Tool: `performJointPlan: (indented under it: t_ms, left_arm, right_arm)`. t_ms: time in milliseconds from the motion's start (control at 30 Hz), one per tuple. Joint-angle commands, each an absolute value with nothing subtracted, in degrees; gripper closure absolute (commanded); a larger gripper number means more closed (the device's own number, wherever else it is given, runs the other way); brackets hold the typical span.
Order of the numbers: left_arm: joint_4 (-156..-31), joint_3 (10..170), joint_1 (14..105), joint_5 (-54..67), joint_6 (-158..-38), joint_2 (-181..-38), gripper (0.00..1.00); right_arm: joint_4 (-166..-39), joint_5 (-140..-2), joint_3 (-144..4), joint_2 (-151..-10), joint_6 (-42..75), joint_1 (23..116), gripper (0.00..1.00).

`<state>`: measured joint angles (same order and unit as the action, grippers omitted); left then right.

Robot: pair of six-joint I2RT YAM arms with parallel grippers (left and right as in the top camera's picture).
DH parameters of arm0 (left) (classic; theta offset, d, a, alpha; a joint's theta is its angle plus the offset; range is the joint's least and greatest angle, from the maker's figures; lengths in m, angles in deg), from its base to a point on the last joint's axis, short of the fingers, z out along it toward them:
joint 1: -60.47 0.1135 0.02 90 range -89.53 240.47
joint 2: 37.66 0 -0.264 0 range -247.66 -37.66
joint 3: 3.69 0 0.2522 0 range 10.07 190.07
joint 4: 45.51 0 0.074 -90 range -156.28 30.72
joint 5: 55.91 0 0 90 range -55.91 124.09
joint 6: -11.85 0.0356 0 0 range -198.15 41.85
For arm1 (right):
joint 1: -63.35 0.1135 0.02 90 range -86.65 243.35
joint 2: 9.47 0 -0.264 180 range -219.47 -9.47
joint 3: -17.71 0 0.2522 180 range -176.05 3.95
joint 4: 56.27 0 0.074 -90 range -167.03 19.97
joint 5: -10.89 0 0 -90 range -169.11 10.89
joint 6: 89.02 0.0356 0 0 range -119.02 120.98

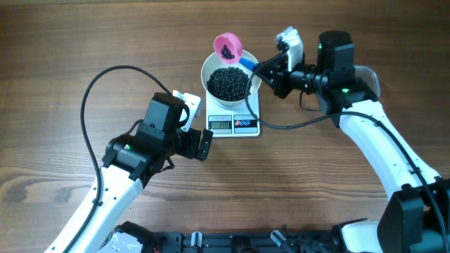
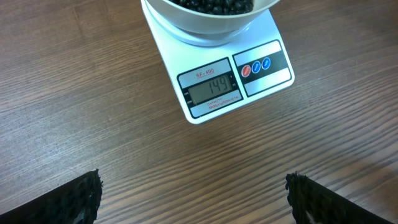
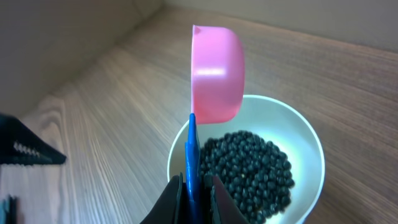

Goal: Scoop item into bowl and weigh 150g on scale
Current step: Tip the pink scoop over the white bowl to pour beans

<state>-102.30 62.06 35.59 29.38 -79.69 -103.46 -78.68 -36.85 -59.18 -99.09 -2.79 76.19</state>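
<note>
Sitting on the wooden tabletop point(image 1: 70, 42), the scale point(image 1: 234, 125) carries the white bowl point(image 1: 205, 74) on its platform, and the bowl covers all of the scale but the front strip. A dark heap of black beads point(image 1: 229, 83) fills the bowl's floor and lies below its rim. On the scale's front strip the grey display point(image 2: 211, 92) reads 149, with small round red and blue buttons point(image 2: 247, 70) just beside it.

Behind the scale, over the bowl's far rim, hangs a pink scoop point(image 1: 228, 48) with its cup facing up and a few beads inside. Its blue handle point(image 1: 247, 62) runs back to the right end effector point(image 1: 266, 67), which reaches in from the scale's right. That end effector is closed tight on the handle. The right wrist view shows the thin blue strip pinched between the two fingers point(image 3: 173, 198).

The left end effector point(image 1: 204, 144) hovers in front of the scale and to its left, near its front corner but apart from it. Its jaws are spread wide with nothing between them. In the left wrist view only bare wood lies between the two dark fingertips point(image 2: 78, 199), with the scale's front edge ahead of them.
</note>
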Motion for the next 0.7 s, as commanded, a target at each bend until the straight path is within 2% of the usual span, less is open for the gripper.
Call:
performJointPlan:
  t_ms: [0,167,667]
  left_arm:
    - [-102.15,61.80,35.85,29.68,-78.97,-103.67,0.00]
    - [-102.15,61.80,35.85,29.68,-78.97,-103.67,0.00]
    - [-102.15,61.80,35.85,29.68,-78.97,-103.67,0.00]
  right_arm:
    - [-80.03,-42.64,-59.34,-98.42,-8.71,76.65,0.96]
    - [-80.40,-47.36,-59.34,-98.42,-11.23,76.70,0.96]
    - [-81.58,-49.46,-59.36,-98.42,-16.93,77.29,0.96]
